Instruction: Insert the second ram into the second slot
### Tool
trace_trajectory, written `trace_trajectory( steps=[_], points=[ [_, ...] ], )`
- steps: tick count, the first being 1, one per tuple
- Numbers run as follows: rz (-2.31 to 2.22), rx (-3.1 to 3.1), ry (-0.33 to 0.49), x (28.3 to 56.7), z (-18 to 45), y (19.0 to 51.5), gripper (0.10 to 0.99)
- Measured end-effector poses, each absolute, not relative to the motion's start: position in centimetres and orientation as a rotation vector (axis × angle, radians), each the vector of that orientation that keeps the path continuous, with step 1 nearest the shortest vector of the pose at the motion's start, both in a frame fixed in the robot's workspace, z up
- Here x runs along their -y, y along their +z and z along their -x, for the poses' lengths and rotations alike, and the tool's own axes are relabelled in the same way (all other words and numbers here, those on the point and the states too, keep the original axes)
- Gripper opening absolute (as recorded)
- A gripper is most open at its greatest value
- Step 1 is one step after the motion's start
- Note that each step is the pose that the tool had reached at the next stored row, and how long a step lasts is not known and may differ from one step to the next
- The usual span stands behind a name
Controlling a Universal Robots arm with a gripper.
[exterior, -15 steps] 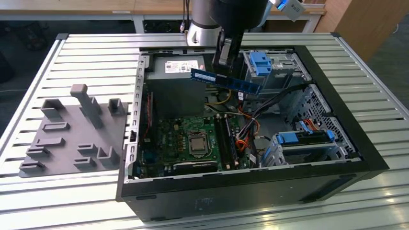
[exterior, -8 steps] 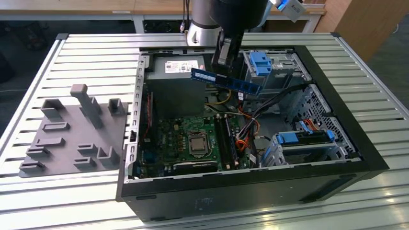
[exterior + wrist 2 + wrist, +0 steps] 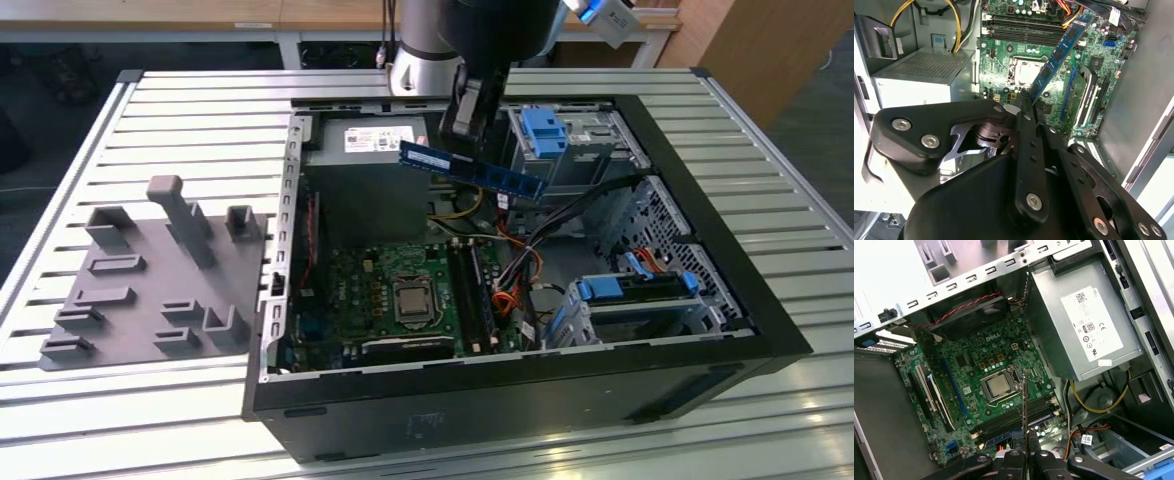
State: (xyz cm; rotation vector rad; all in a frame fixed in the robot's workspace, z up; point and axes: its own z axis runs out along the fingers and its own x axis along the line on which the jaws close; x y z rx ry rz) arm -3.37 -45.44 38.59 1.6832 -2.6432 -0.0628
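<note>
Exterior view: pincer (image 3: 461,133) grips second ram (image 3: 502,178) above open case (image 3: 534,390) on slatted metal table (image 3: 187,120).

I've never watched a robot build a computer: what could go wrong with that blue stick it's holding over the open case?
The claw grips the blue stick near its middle, and it hangs slanted, so it might slip or meet the slots crooked and jam. Loose cables lie right beside those slots and could snag it.

Hand (image 3: 1026,449) gripping second ram (image 3: 1024,400) edge-on, over green motherboard (image 3: 966,347), silver processor (image 3: 999,385), grey power supply (image 3: 1074,340) alongside
</note>
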Motion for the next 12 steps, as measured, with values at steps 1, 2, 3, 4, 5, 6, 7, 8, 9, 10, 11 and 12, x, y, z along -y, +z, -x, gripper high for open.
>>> trace_trajectory(
  steps=[1, 2, 3, 4, 5, 6, 7, 8, 9, 10, 11, 12],
  points=[
    [-1.678, 2.646, -0.063, 45.44, 3.37, 38.58, 0.137],
    [-1.674, 2.650, -0.063, 45.44, 3.37, 38.58, 0.137],
    [-1.668, 2.653, -0.063, 45.44, 3.37, 38.58, 0.137],
    [-1.663, 2.656, -0.063, 45.44, 3.37, 38.58, 0.137],
    [-1.658, 2.660, -0.063, 45.44, 3.37, 38.58, 0.137],
    [-1.653, 2.663, -0.063, 45.44, 3.37, 38.58, 0.137],
    [-1.648, 2.666, -0.063, 45.44, 3.36, 38.58, 0.137],
    [-1.643, 2.669, -0.063, 45.43, 3.37, 38.58, 0.137],
    [-1.638, 2.673, -0.063, 45.43, 3.37, 38.58, 0.137],
    [-1.631, 2.677, -0.063, 45.44, 3.36, 38.58, 0.137],
    [-1.626, 2.680, -0.063, 45.44, 3.37, 38.58, 0.137],
    [-1.620, 2.683, -0.063, 45.44, 3.37, 38.58, 0.137]
  ],
)
